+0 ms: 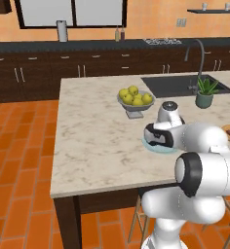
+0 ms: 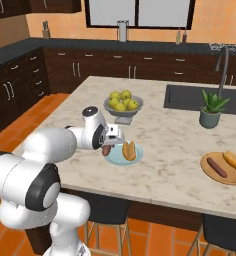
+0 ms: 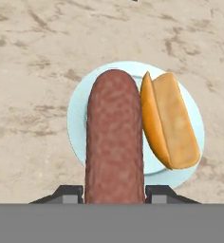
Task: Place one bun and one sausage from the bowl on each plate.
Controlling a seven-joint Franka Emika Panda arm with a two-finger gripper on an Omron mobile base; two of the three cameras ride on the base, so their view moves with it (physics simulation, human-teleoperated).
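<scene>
My gripper (image 3: 114, 193) is shut on a brown sausage (image 3: 114, 142), which hangs lengthwise just above a pale blue plate (image 3: 78, 118). A split bun (image 3: 173, 123) lies on that plate's right half, beside the sausage. From the right base view, the gripper (image 2: 109, 146) and sausage (image 2: 106, 150) hover over the left edge of the blue plate (image 2: 117, 159) with its bun (image 2: 129, 150). A tan wooden plate (image 2: 210, 172) at the counter's right carries another sausage (image 2: 217, 167) and bun (image 2: 235, 161). The bowl is in view.
A grey bowl of yellow-green fruit (image 2: 123, 105) stands just behind the blue plate. A potted plant (image 2: 210, 111) sits by the sink (image 2: 190, 97) with its tall faucet. The marble counter's front edge runs close below the plates, with stools beneath.
</scene>
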